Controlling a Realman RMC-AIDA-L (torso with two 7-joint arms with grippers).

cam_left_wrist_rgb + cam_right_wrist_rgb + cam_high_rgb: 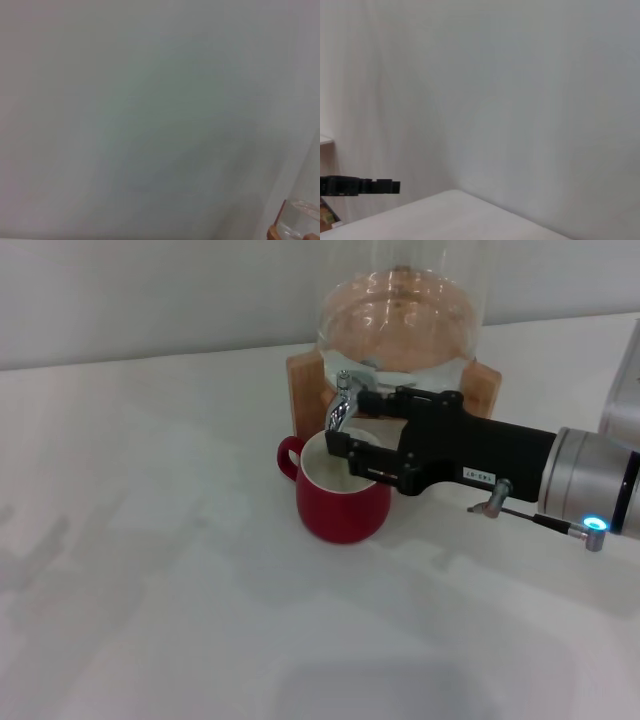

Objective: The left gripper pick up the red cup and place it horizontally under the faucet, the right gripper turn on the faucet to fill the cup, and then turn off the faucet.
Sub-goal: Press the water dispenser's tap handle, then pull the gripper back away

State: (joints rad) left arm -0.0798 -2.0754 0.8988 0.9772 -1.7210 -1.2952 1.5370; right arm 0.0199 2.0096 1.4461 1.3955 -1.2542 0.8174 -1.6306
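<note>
Red cup (pixel 343 502) sits under right hand (pixel 345 422) at faucet (pixel 341 408).

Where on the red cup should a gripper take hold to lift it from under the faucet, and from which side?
Probably the loop handle or the rim beside it, on the red cup, coming from the robot's left. The handle points that way, while the right gripper and the faucet crowd the cup's other side and its mouth.
</note>
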